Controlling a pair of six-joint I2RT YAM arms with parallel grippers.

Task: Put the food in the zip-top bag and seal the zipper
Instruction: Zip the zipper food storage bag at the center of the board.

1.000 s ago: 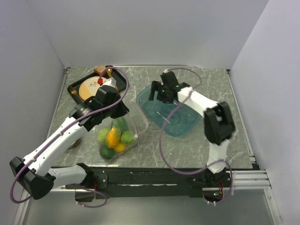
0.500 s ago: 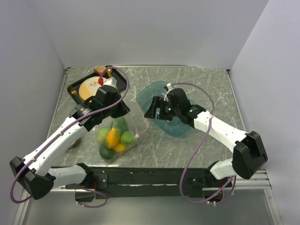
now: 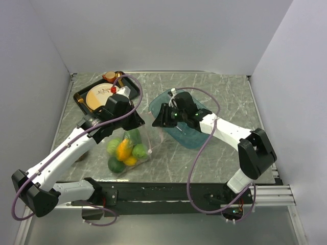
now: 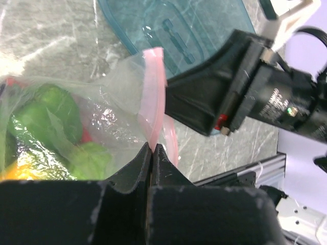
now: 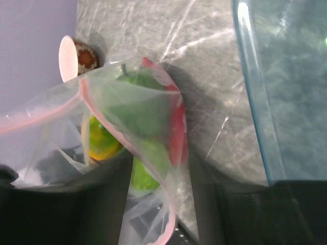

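Note:
The clear zip-top bag (image 3: 127,153) lies on the table with food inside: green round fruits (image 3: 139,150) and an orange-yellow mango (image 3: 122,149). My left gripper (image 3: 136,121) is shut on the pale pink zipper (image 4: 153,87), which rises straight out of the gripper (image 4: 152,148) in the left wrist view. My right gripper (image 3: 157,118) sits at the bag's right mouth edge. In the right wrist view that gripper (image 5: 161,166) has its jaws apart, with the zipper (image 5: 127,135), a green fruit (image 5: 138,109) and a red strip (image 5: 176,127) showing between them.
A teal translucent tub (image 3: 196,135) stands right of the bag, just behind my right gripper. At the back left a black tray (image 3: 79,99) holds a round plate (image 3: 99,97). White walls close in the table on three sides.
My right arm has swung left from over the teal tub to the bag's mouth, and its jaws have narrowed. The left gripper kept hold of the zipper.

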